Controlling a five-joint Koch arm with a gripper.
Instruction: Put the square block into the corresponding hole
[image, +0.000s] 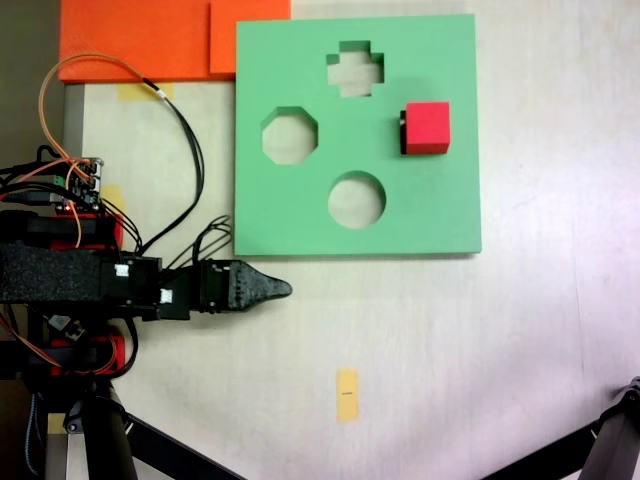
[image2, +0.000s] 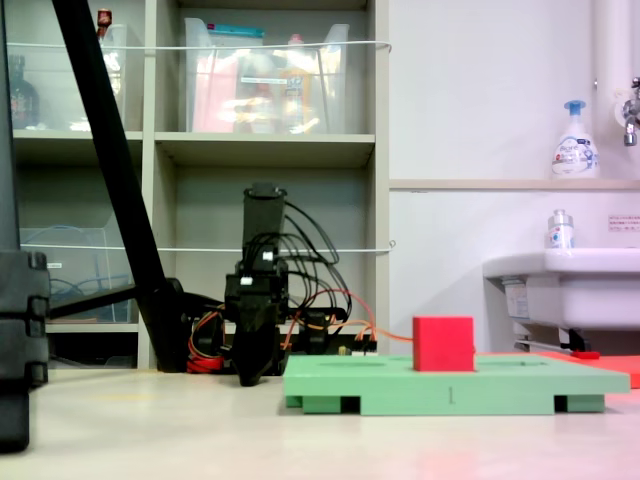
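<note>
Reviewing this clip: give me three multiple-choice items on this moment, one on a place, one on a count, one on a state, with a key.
1. Where is the red cube?
A. On the green board, at its right side in a fixed view
B. On the bare table
C. On the orange slabs

2. How many cut-outs in the board are uncovered?
A. One
B. Three
C. Five

3. What does the gripper hold?
A. The cube
B. A slab
C. Nothing

Key:
1 A: the cube sits on the board's right part, standing above its surface in both fixed views.
2 B: a cross, an octagon and a circle show.
3 C: the gripper lies off the board, with bare table around its tip.
</note>
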